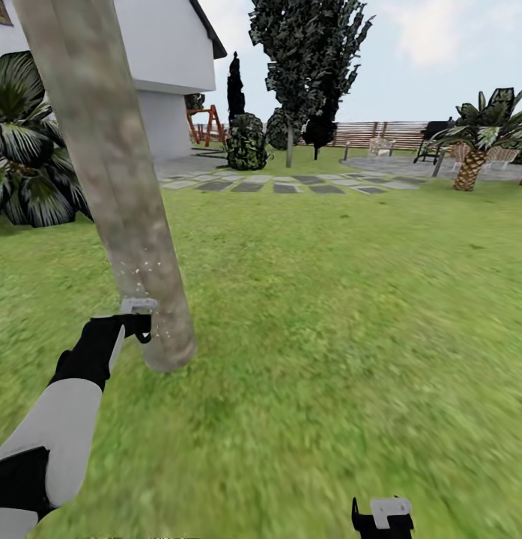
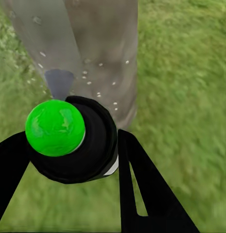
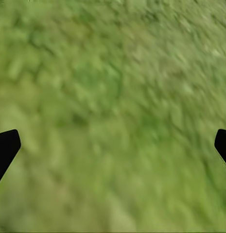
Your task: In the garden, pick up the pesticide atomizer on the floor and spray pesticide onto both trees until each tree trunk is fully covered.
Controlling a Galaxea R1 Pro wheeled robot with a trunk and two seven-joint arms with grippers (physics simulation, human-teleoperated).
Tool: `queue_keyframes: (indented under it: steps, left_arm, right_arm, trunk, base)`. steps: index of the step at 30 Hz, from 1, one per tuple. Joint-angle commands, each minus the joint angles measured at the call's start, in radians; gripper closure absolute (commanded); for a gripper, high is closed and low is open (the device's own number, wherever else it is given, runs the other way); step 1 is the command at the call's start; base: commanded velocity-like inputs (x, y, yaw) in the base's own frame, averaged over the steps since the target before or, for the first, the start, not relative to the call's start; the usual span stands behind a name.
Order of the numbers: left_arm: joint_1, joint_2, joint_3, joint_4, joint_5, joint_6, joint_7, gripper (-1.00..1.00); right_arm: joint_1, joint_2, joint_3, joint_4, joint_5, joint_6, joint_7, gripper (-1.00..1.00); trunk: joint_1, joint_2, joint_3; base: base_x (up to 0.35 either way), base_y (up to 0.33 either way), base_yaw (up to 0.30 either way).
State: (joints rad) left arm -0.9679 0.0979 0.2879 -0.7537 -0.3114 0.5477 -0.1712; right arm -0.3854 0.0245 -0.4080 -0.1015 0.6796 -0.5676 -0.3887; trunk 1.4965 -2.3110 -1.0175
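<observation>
At lower left, the left pincer (image 1: 141,323) pinches the pesticide atomizer (image 2: 74,141) beside the tree trunk (image 1: 111,172) – pesticide (image 2: 100,77) specks dotting it – while the right pincer (image 3: 113,145) hangs spread over grass (image 3: 117,73).

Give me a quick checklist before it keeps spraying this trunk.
1. Left tool holds the atomizer: ok, its fingers flank the bottle.
2. Atomizer aimed at the tree trunk: ok, trunk directly ahead in the left wrist view.
3. Pesticide reaching the bark: ok, pale specks near the base.
4. Whole trunk covered: cannot tell, specks show only low down.
5. Right tool free: ok, open over the grass.
6. Second tree treated: cannot tell.
</observation>
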Motion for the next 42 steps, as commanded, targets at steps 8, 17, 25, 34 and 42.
queue_keyframes:
  steps: [8,17,25,34,42]
  left_arm:
    - [0.003,0.0,-0.003,0.011,0.001,-0.001,0.066,1.0]
    - [0.009,-0.001,-0.001,0.01,0.002,-0.001,0.089,1.0]
    - [0.016,0.003,-0.001,0.012,0.002,0.0,0.089,1.0]
    - [0.016,-0.001,-0.001,0.013,0.003,0.0,0.096,1.0]
    - [0.017,-0.001,-0.001,0.014,0.003,0.0,0.096,1.0]
  right_arm:
    - [-0.001,0.0,0.0,-0.001,0.0,0.0,0.0,-1.0]
    - [0.0,0.0,0.0,-0.001,-0.001,0.0,-0.001,-1.0]
    - [0.0,0.0,0.0,-0.001,-0.001,0.0,-0.001,-1.0]
    - [0.0,0.0,0.0,-0.001,-0.001,0.0,-0.001,-1.0]
    - [0.0,0.0,0.0,0.0,-0.001,0.0,-0.001,-1.0]
  trunk:
    - [0.0,0.0,0.0]
    - [0.0,0.0,0.0]
    - [0.0,0.0,0.0]
    - [0.0,0.0,0.0]
    - [0.0,0.0,0.0]
  base:
    - [0.122,-0.271,0.199]
    - [0.133,-0.27,0.002]
    - [0.052,-0.27,0.178]
    - [0.143,-0.259,0.181]
    - [0.172,-0.246,0.002]
